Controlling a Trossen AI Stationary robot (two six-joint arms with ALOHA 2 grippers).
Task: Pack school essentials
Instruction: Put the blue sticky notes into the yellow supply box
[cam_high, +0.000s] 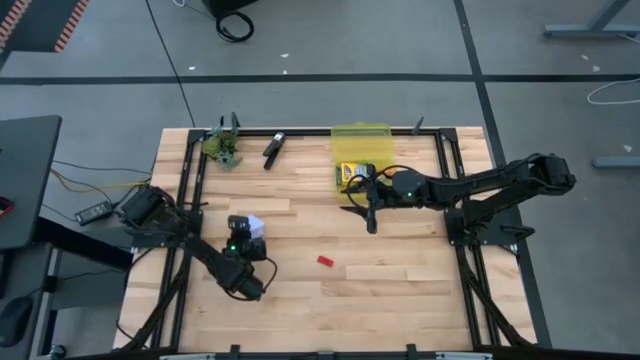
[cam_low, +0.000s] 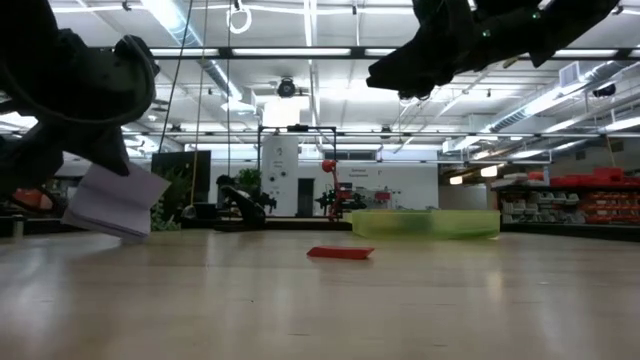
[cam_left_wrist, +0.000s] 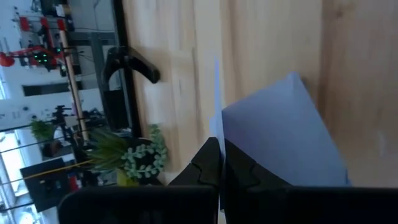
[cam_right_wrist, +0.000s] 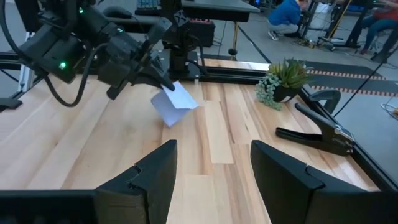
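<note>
My left claw (cam_high: 247, 236) pinches the light-blue square pad (cam_high: 254, 226) clear of the bench (cam_high: 400, 290); the yellow-green bin (cam_high: 362, 141) lies across toward my right claw (cam_right_wrist: 211, 171), which hangs open, empty and nearer.

No readable text, labels or nos. anywhere; crayon box (cam_high: 354, 173) print too small to read

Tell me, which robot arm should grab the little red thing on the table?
Probably the right gripper: open and empty. The left gripper holds the light-blue pad, though the red piece lies between them.
</note>
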